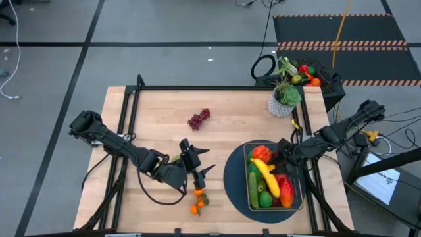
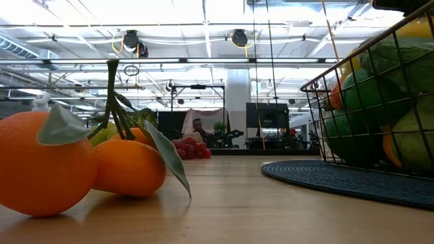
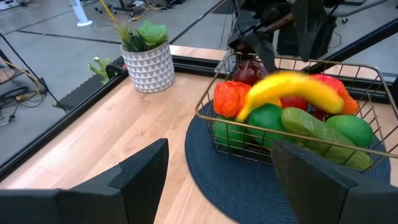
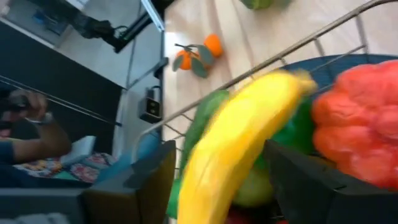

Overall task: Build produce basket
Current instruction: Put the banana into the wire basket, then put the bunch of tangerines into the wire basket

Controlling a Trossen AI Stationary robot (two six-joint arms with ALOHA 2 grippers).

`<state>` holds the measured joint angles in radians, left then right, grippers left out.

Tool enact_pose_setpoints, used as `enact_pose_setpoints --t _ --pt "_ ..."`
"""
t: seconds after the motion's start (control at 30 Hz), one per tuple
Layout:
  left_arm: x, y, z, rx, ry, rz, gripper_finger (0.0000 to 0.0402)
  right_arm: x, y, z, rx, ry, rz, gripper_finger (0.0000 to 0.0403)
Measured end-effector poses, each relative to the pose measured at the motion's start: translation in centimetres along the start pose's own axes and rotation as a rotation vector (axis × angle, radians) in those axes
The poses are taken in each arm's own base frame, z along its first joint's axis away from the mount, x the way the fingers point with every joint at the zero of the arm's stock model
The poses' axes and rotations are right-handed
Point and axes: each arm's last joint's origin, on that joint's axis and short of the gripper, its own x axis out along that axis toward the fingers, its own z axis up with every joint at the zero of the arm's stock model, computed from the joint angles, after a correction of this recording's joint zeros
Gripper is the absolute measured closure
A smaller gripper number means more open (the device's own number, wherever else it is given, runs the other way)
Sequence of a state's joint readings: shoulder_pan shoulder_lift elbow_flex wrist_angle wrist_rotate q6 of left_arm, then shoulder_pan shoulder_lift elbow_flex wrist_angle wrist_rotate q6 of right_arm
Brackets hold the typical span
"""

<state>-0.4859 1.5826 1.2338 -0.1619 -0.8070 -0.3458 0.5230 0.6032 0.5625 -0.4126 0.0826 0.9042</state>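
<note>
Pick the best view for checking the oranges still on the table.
The low view: the oranges fill its near side, leaves attached. The high view shows them small, the right wrist view far off, the left wrist view not at all.

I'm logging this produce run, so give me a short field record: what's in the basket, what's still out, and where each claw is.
basket: on the dark round mat, right side of the table
in basket: banana on top, with red, orange and green produce
still out: oranges at the near edge; red grapes mid-table
right claw: over the basket, fingers either side of the banana
left claw: open, empty, above the oranges
</note>
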Motion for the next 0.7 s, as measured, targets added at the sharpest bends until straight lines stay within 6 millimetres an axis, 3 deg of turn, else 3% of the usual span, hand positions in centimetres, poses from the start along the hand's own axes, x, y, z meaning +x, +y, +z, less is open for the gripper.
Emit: enact_pose_setpoints --t 0.23,0.53,0.7 --pt "0.4 0.3 0.1 -0.035 0.011 -0.014 0.0121 0.0 -0.1 0.2 -0.04 -0.017 -0.003 0.0132" --pt "0.2 0.1 -0.5 -0.004 0.077 -0.078 0.0121 -0.4 2.3 1.4 -0.243 -0.207 0.198 0.0148" --pt "-0.1 0.2 -1.4 0.019 0.153 -0.069 0.0121 -0.6 3.2 1.4 -0.402 -0.304 0.187 0.0155"
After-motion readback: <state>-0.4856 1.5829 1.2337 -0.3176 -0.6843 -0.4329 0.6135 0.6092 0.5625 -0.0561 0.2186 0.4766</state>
